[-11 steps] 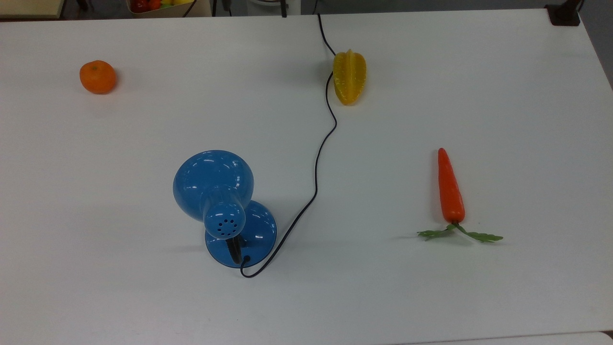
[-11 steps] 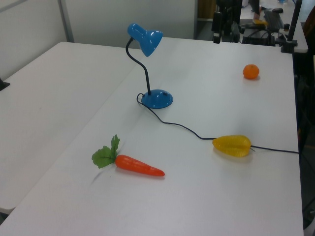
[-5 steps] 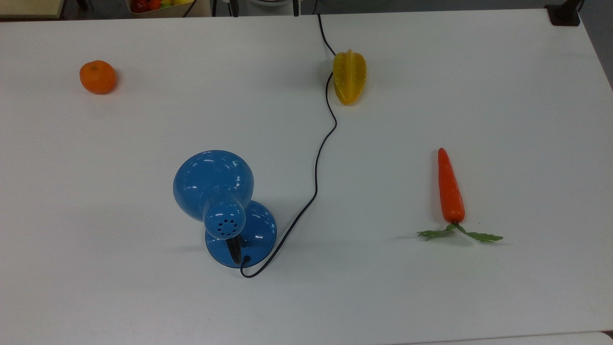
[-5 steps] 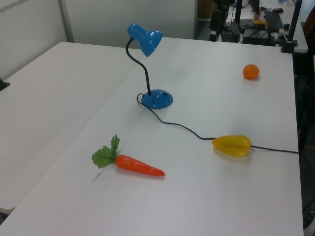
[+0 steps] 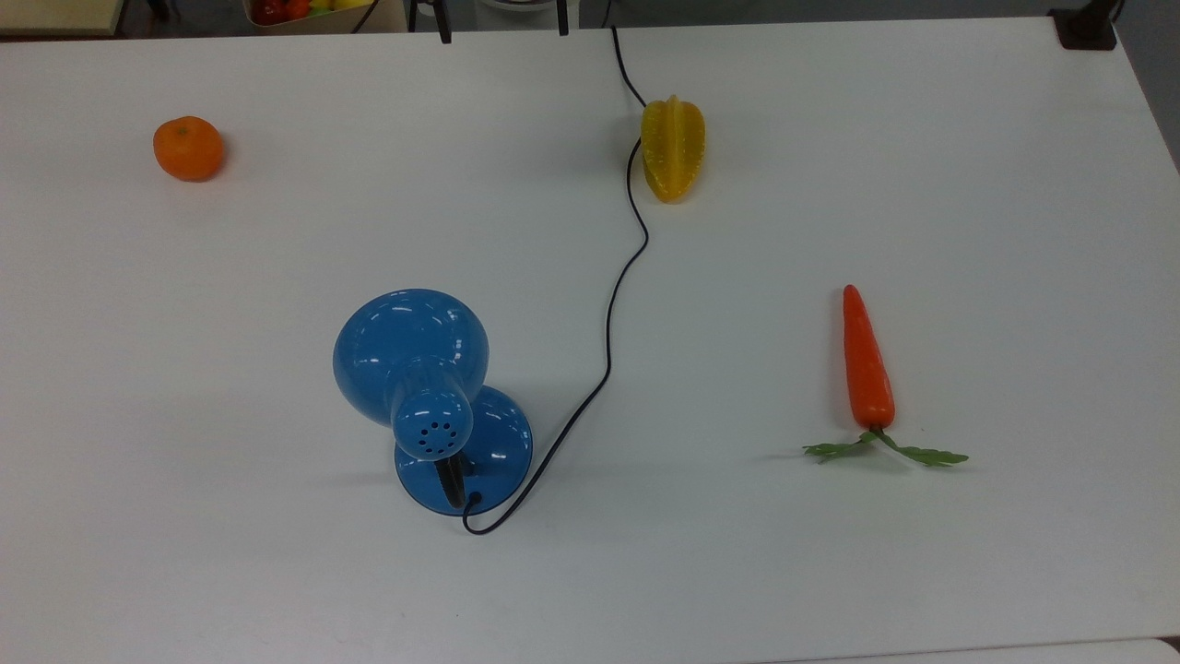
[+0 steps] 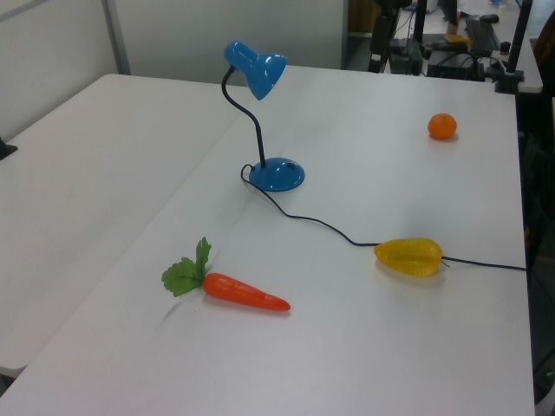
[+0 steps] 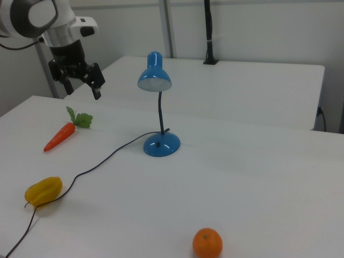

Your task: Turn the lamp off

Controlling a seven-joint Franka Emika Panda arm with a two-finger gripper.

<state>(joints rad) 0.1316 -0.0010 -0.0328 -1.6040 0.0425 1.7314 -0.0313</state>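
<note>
lamp (image 5: 433,397): I see it upright near the middle of the counter (image 5: 922,138), shade tipped down over bare surface, black neck arching up from the round base. I cannot tell from the shade's pale underside in the right view whether the bulb is lit.

switch: I judge the small dark spot on top of the base in the left view to be the button, so the base is where I must press; it is too small to be sure.

cord (image 5: 613,295): it leaves the back of the base, loops once, then snakes to the far edge in the top view, passing just beside the starfruit (image 5: 673,148). It lies slack, so I expect no tug on the lamp.

gripper (image 7: 80,85): it hangs high above the counter at the right view's left, well apart from the lamp, pointing down. Its 2 fingers (image 7: 98,89) stand spread apart and hold nothing, which suits a press more than a grasp only if I close them first.

clutter: the carrot (image 5: 867,364) and the orange (image 5: 188,148) lie well apart from the lamp, so I judge the approach to the base free.

progress: I judge the task barely begun; the reach is not yet made.
</note>
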